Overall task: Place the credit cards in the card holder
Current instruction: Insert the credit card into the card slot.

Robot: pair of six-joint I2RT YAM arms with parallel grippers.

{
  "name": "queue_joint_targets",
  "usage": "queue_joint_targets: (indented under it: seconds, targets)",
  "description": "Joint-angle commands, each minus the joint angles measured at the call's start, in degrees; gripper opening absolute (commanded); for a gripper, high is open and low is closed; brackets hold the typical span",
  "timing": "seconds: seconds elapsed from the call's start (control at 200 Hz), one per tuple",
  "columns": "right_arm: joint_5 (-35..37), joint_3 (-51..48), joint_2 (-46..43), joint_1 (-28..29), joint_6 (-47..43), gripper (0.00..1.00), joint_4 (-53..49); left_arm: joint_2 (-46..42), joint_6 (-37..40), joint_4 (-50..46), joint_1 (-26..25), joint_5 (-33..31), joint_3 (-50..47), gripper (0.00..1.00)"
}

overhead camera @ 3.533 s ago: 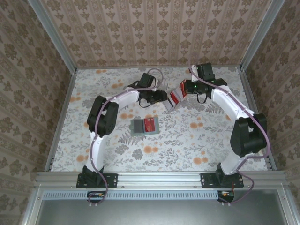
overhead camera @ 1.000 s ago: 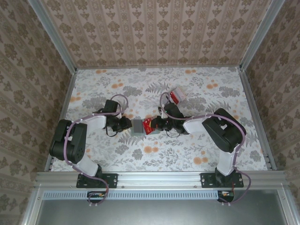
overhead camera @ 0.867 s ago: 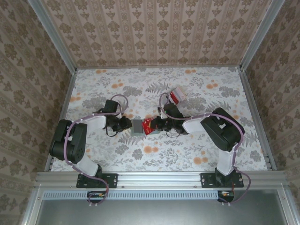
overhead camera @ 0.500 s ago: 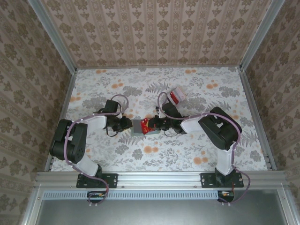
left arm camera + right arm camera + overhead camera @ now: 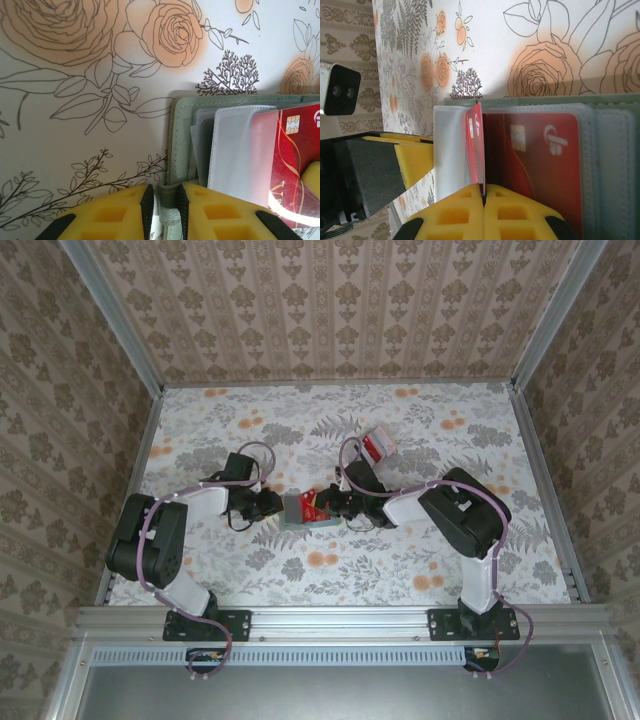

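Observation:
The grey-green card holder (image 5: 295, 510) lies open at the table's middle, its clear sleeves (image 5: 232, 150) showing. My left gripper (image 5: 164, 194) is shut on the holder's left edge (image 5: 179, 130), pinning it. My right gripper (image 5: 483, 192) is shut on a red credit card (image 5: 476, 145), held on edge with its far end in the sleeves at the holder's fold. Another red credit card (image 5: 535, 150) sits flat inside a sleeve. In the top view the two grippers meet at the holder, the left one (image 5: 272, 505) and the right one (image 5: 328, 504).
More red and white cards (image 5: 377, 444) lie in a small pile behind the right gripper. The floral table (image 5: 450, 540) is walled on three sides. The left gripper's yellow finger (image 5: 410, 155) is close to the held card.
Both arms came down from the back of the table to the holder. Over the last second my right gripper edged left, carrying the red card further over the holder; the left gripper stayed put.

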Motion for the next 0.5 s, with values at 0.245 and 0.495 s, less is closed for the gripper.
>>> queue_joint_targets:
  seconds: [0.245, 0.495]
  targets:
    - [5.5, 2.7, 3.7, 4.2, 3.2, 0.03, -1.3, 3.1, -0.7, 1.1, -2.3, 1.2, -1.6, 0.25]
    - [7.9, 4.4, 3.5, 6.0, 0.0, 0.05, -6.4, 3.4, -0.7, 1.3, -2.3, 1.5, -1.3, 0.24]
